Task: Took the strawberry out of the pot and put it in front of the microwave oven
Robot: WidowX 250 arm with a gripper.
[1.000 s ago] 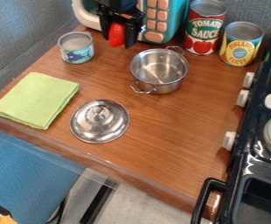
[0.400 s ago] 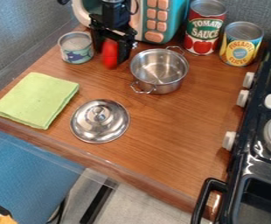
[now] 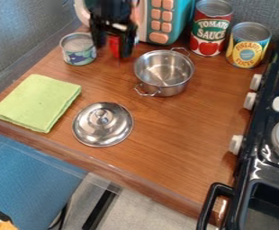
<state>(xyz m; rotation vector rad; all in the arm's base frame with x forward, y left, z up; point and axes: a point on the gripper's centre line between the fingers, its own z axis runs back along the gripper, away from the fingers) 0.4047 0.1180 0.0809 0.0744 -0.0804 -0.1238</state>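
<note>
Brown wood-grained counter [image 3: 172, 130] lies below the black two-finger gripper [image 3: 112, 50], its fingers open around the red, rounded strawberry [image 3: 114, 45].

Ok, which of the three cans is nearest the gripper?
The short can, just left of the gripper in the picture. The red can and yellow can are taller and stand farther off, to the right.

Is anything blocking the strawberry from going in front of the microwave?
Nothing visible. The strawberry, at the gripper, is already in front of the microwave; the pot and small can sit on either side.
</note>
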